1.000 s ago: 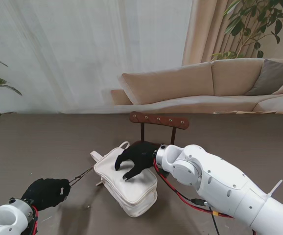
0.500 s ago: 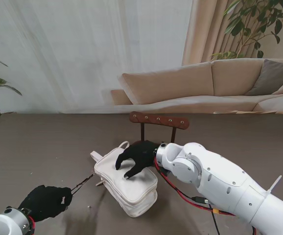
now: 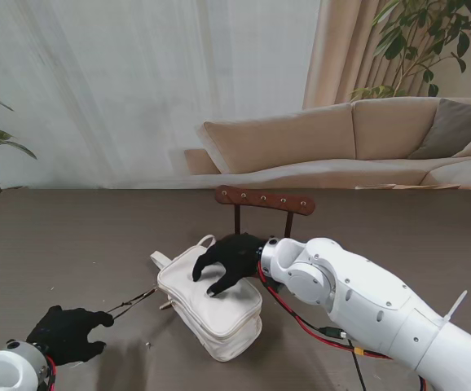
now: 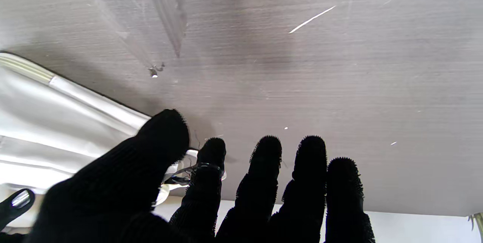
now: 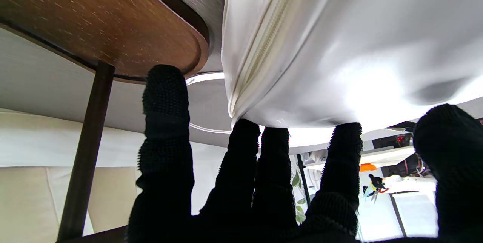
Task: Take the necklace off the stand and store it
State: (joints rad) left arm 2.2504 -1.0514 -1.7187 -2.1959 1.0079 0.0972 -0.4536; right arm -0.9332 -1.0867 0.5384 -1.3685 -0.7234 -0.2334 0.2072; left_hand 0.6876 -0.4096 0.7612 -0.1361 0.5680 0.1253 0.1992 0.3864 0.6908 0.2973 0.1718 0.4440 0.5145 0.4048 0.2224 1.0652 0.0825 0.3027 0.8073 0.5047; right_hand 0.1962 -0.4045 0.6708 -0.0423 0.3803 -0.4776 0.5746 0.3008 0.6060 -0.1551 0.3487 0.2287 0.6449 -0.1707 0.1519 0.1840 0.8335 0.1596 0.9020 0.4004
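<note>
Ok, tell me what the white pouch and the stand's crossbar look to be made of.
White pouch: likely smooth faux leather or coated fabric; it shows a soft sheen, stitched seams and dents under the right hand.
Stand's crossbar: looks like dark brown stained wood, with a speckled grain showing on the stand's base in the right wrist view; small pale studs dot the crossbar's face.

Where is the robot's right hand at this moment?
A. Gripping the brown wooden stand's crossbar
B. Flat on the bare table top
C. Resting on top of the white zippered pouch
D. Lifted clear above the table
C: in the stand view the black-gloved right hand lies spread on the white zippered pouch, its fingertips pressed against the fabric in the right wrist view.
</note>
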